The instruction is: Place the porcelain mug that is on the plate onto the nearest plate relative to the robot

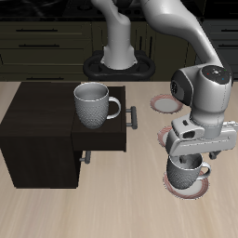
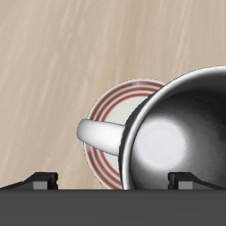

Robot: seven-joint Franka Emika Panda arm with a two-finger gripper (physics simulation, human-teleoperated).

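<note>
The porcelain mug (image 1: 187,168) sits on the plate (image 1: 191,188) nearest the desk's (image 1: 112,209) front edge. The hand (image 1: 191,160) is right at the mug, fingers apart, one on each side of the rim wall. The mug looks hard, dimpled and breakable. I think the rim wall is the best place to pinch, not the handle (image 2: 104,134).

Directly under the pincer (image 1: 192,156): the porcelain mug (image 1: 187,170), filling nearly all of its plate (image 1: 198,191) near the bench (image 1: 112,209) front edge; only a narrow rim of plate bare around it, loop handle (image 2: 104,134) jutting sideways over that rim. Just behind, a second plate (image 1: 165,136), partly hidden by the pincer body. Farther back, a third plate (image 1: 165,104), nothing standing on it. Well to the side, blocking passage there: a dark wooden cabinet (image 1: 46,130) carrying a larger dimpled mug (image 1: 94,104). Open bench along the front edge.
</note>
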